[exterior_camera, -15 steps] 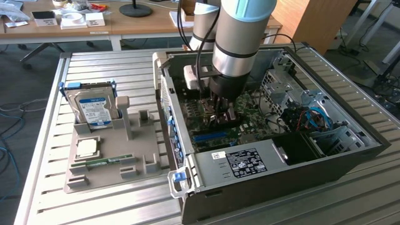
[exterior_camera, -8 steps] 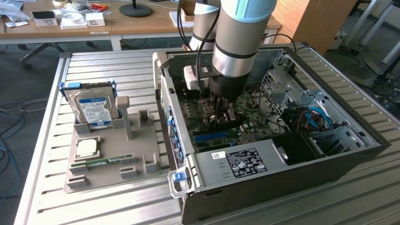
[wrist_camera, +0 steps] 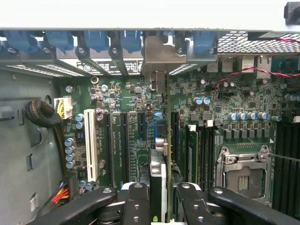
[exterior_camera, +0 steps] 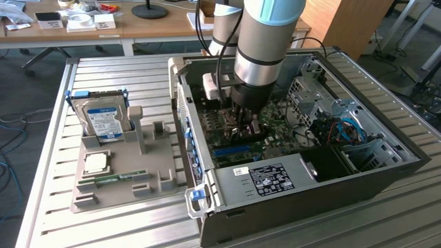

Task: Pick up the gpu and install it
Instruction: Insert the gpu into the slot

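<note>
In tool (wrist_camera: 161,206), gpu (wrist_camera: 158,171) edge-on along slots (wrist_camera: 123,145)

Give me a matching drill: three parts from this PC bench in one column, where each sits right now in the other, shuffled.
1. gpu
2. hard drive
3. memory stick

A. lying flat on the grey tray
B. held in the gripper over the motherboard, inside the computer case
C. standing upright in the grey tray

Pairs: 1-B, 2-C, 3-A
</note>
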`<act>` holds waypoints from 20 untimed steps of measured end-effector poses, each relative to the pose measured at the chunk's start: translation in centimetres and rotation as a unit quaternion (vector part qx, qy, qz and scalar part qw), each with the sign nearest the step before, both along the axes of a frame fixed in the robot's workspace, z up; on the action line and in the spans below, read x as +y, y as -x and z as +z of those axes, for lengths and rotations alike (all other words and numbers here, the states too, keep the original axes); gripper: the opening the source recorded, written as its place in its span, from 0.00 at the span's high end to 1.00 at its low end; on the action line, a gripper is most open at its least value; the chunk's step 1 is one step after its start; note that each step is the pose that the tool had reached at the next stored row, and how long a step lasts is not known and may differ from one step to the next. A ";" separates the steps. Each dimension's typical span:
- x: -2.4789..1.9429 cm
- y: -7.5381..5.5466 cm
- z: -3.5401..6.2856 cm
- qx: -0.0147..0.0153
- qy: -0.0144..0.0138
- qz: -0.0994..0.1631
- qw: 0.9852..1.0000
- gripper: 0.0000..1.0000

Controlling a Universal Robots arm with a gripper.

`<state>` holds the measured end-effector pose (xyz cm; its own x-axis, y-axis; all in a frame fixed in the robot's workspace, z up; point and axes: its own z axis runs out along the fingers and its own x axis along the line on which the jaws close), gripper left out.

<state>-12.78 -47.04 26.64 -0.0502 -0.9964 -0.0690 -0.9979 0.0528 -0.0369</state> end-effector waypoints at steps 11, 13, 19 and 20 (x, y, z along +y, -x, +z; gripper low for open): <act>0.00 0.0 -0.06 0.000 0.002 0.000 1.000 0.73; 0.00 0.0 -0.05 0.000 0.002 0.000 1.000 0.73; 0.00 0.0 -0.06 0.000 0.003 -0.001 1.000 0.73; 0.00 0.0 -0.06 0.000 0.003 -0.001 1.000 0.73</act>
<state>-12.81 -47.04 26.57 -0.0521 -0.9967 -0.0621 -0.9978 0.0545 -0.0372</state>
